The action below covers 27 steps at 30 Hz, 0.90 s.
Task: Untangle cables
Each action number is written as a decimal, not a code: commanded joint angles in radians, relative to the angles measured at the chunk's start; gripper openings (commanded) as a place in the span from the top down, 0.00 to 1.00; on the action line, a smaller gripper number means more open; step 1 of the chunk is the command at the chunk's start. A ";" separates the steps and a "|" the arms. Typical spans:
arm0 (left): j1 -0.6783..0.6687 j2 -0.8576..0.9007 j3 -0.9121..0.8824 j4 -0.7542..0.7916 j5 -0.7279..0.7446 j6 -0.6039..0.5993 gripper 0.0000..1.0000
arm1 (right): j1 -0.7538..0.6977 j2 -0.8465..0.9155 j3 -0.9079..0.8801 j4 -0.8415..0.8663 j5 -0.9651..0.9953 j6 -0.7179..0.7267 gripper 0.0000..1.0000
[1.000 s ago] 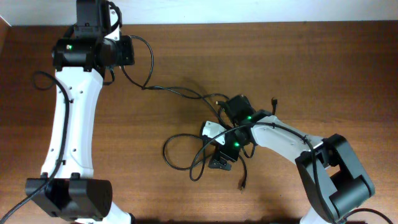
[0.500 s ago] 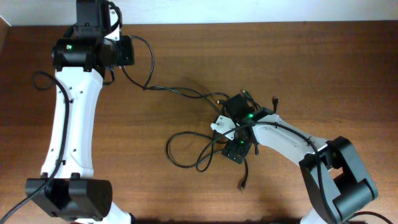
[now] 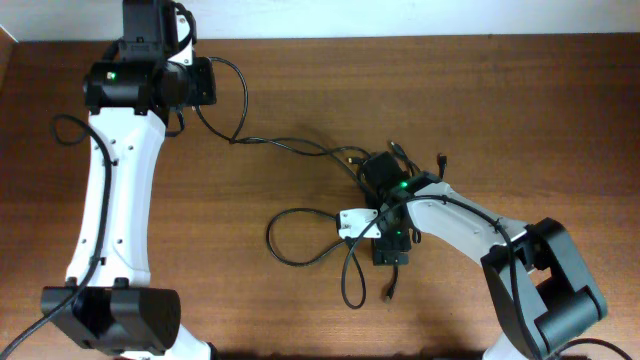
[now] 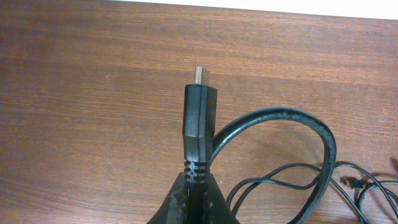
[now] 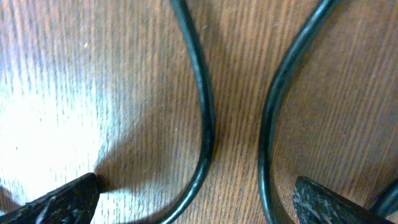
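Note:
Thin black cables (image 3: 290,148) run from my left gripper (image 3: 205,82) at the top left to a tangle at mid-table, with loops (image 3: 272,240) and a loose plug end (image 3: 388,296). In the left wrist view my left gripper (image 4: 198,190) is shut on a black plug (image 4: 199,118) with a metal tip, held well above the wood. My right gripper (image 3: 390,250) is low over the tangle. In the right wrist view it (image 5: 199,202) is open, its fingertips straddling two cable strands (image 5: 205,124) that lie on the table.
Small plug ends (image 3: 440,160) lie behind the right arm. The wooden table's back edge (image 3: 400,38) meets a white wall. The left arm's white links (image 3: 110,200) span the left side. More strands curl at the lower right of the left wrist view (image 4: 323,143).
My right gripper has swung from pointing lower-left to pointing toward the front edge, dragging the loops so that one now hangs toward the front. The left arm has not moved.

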 commanded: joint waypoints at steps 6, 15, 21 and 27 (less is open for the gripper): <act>0.005 -0.019 0.014 0.002 0.014 0.013 1.00 | 0.041 0.116 -0.095 0.035 0.148 -0.010 0.01; 0.005 -0.019 0.014 -0.003 0.014 0.013 1.00 | 0.071 0.116 -0.095 0.099 0.197 0.077 0.01; 0.005 -0.019 0.014 -0.006 0.015 0.013 1.00 | 0.071 0.116 -0.095 0.084 0.197 0.201 0.01; 0.005 -0.019 0.014 -0.005 0.034 0.020 1.00 | 0.071 0.116 -0.095 0.100 0.197 0.204 0.01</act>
